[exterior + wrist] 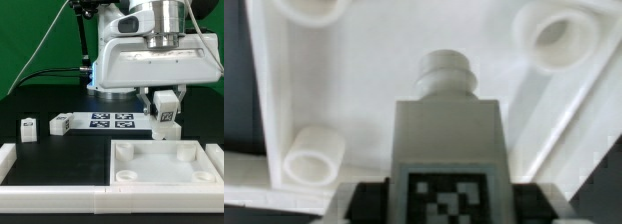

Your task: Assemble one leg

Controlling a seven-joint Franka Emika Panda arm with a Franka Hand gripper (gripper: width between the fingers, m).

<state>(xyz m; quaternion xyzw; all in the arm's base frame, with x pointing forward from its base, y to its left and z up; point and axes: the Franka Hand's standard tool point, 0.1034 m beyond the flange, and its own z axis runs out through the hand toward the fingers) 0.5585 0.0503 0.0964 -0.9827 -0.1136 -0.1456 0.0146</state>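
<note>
Currently the jaws are clamped on the leg (165, 120), holding it upright by its tagged body over the tabletop (140, 172), near its twelve o'clock edge in the exterior view.

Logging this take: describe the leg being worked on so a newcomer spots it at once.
Find the white square tray-like tabletop at the exterior view's lower right. Over its far edge, the fingers hold a small white plastic peg-block leg with a black-and-white tag. Two like legs lie loose on the black table toward the exterior view's left; only this one is gripped.
</note>
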